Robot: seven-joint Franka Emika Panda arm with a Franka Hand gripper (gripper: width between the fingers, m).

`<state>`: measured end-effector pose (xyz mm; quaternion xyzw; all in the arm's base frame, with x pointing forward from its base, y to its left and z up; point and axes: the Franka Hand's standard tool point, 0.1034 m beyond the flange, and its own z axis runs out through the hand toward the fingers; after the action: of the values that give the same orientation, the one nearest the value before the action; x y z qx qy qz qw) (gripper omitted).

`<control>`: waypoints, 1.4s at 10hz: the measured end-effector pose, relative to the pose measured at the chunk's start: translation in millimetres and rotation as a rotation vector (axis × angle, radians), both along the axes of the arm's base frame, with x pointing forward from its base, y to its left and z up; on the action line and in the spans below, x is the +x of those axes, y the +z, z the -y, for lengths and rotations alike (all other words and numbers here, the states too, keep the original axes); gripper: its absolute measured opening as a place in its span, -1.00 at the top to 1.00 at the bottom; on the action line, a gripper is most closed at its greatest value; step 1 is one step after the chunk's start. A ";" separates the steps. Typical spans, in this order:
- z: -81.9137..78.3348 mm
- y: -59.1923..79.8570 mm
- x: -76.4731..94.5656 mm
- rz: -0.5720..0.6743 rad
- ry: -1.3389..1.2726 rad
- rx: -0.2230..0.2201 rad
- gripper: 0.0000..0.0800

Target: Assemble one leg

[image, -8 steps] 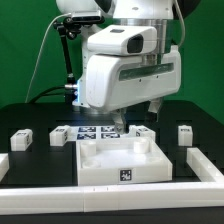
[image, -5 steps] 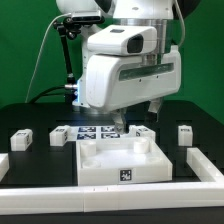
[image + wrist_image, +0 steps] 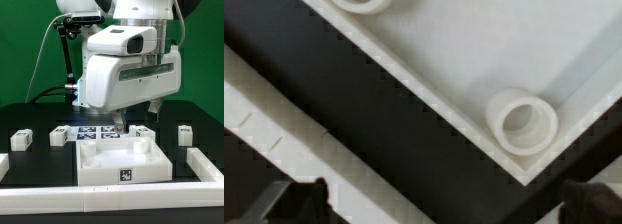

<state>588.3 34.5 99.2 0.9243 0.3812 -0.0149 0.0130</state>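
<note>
Small white legs with square markers lie on the black table in the exterior view: one at the far left (image 3: 20, 139), one beside the marker board (image 3: 60, 135), one at the right (image 3: 185, 134). The large flat white square piece (image 3: 120, 160) sits in front. My gripper (image 3: 135, 122) hangs above that piece's front edge, well clear of the table. In the wrist view my gripper (image 3: 446, 205) is open, its dark fingertips (image 3: 295, 200) far apart with only black table and a white strip between them. The square piece's corner with a round socket (image 3: 523, 122) lies beyond. No leg is held.
The marker board (image 3: 97, 132) lies behind the square piece, under the arm. A low white rail (image 3: 110, 190) runs along the front, with another piece at the exterior view's left edge (image 3: 3, 165). The arm's bulk hides the table's middle rear.
</note>
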 end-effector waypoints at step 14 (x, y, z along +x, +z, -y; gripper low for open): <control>28.8 -24.6 -32.7 -0.036 0.578 0.025 -0.63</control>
<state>555.5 5.7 74.6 0.7770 0.6291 -0.0224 -0.0014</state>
